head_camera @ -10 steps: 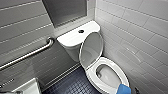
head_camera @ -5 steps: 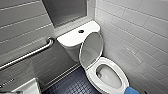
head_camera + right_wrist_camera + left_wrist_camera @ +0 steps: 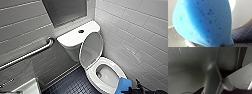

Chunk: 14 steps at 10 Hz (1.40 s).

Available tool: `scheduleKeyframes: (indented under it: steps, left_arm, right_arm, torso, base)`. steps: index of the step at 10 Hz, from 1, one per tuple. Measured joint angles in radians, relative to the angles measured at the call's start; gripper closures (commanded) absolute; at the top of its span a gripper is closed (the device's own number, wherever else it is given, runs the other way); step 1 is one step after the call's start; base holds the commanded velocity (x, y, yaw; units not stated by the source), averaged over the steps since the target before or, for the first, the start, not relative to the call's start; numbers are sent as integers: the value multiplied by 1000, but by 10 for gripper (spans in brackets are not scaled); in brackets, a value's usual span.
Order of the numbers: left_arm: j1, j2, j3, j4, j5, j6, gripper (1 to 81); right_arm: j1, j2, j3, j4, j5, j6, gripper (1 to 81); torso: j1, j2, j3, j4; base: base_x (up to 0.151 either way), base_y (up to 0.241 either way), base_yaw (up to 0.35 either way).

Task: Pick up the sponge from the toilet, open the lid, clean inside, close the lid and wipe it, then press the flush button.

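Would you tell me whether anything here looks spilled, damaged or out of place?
Nothing stands out: the white glossy ceramic toilet looks intact, its oval lid raised, and the bright blue sponge block is by the bowl's rim.

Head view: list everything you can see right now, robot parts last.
white glossy ceramic toilet: one, white, in the corner, boxy tank against the wall
oval toilet lid: one, white, raised, leaning back toward the tank
small dark round flush button: one, centre of the tank top
metal grab bar: one, silver, on the left wall
tiled floor: dark blue, beside the bowl
bright blue rectangular sponge: one, over the bowl's near rim
right hand: dark, holding the sponge
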Motion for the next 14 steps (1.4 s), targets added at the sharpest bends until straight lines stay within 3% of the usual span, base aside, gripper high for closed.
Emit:
scheduleKeyframes:
  steps: [5, 8, 10, 14]
  left_arm:
    - [0, 0, 0, 1, 0, 1, 10]
    - [0, 0, 0, 1, 0, 1, 10]
    - [0, 0, 0, 1, 0, 0, 10]
    - [0, 0, 1, 0, 0, 0, 10]
  right_arm:
    - [150, 329, -121, -4, -223, 29, 811]
    - [212, 484, -253, -9, -277, 37, 811]
    - [223, 550, -361, -20, -266, 40, 811]
    - [240, 673, -577, -34, -131, 40, 811]
  torso:
    - [0, 0, 0, 0]
    - [0, 0, 0, 0]
    - [0, 0, 0, 0]
    - [0, 0, 0, 0]
  base:
    - [0, 0, 0]
    - [0, 0, 0]
    - [0, 0, 0]
    - [0, 0, 0]
